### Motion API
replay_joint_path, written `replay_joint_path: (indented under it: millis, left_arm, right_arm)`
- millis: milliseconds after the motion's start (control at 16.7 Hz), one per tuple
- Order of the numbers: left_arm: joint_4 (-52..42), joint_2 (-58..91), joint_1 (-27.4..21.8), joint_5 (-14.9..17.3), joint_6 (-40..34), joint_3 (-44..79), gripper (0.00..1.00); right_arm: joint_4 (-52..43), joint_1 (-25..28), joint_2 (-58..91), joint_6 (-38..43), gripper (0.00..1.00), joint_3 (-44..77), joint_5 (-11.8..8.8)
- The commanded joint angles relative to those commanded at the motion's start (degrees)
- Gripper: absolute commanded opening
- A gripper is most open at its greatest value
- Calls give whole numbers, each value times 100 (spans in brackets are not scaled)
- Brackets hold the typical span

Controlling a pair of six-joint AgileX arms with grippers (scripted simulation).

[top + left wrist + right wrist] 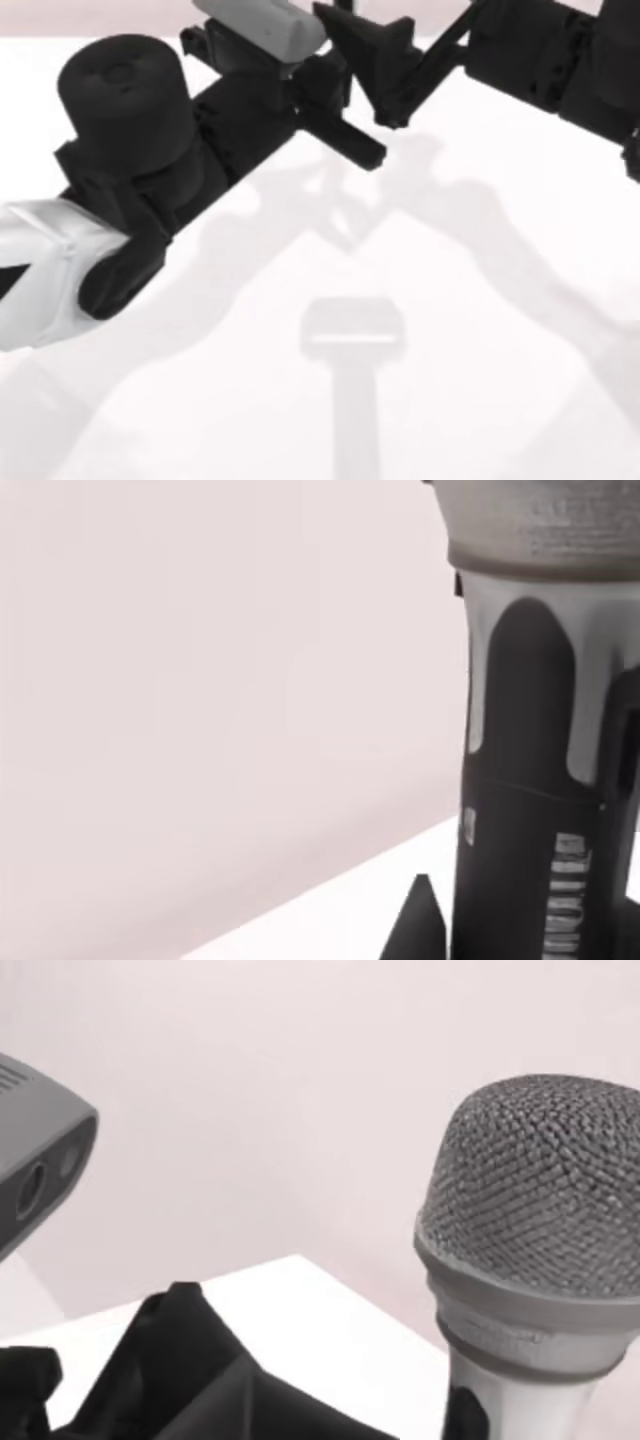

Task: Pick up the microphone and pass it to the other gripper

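Raised above the white counter (480,300), the left claw (335,85) grips the black-handled, silver mesh-headed microphone (530,1220). Beside the microphone, the right claw (385,75), spread, could knock it loose by misaligned closing.

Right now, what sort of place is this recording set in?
Probably a rendered test scene, not a real room: a bare white table, a plain pale wall behind it, and a microphone held up between two black arms.
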Motion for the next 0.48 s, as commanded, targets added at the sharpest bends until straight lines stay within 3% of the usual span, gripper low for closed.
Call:
replay_joint_path:
  millis: [180, 420, 480]
  left_arm:
    - [0, 0, 0, 0, 0, 0, 0]
    - [0, 0, 0, 0, 0, 0, 0]
    - [0, 0, 0, 0, 0, 0, 0]
  right_arm:
    - [87, 200, 514, 3, 100, 456, 207]
    - [98, 226, 568, 3, 100, 508, 232]
    - [98, 226, 568, 3, 92, 508, 232]
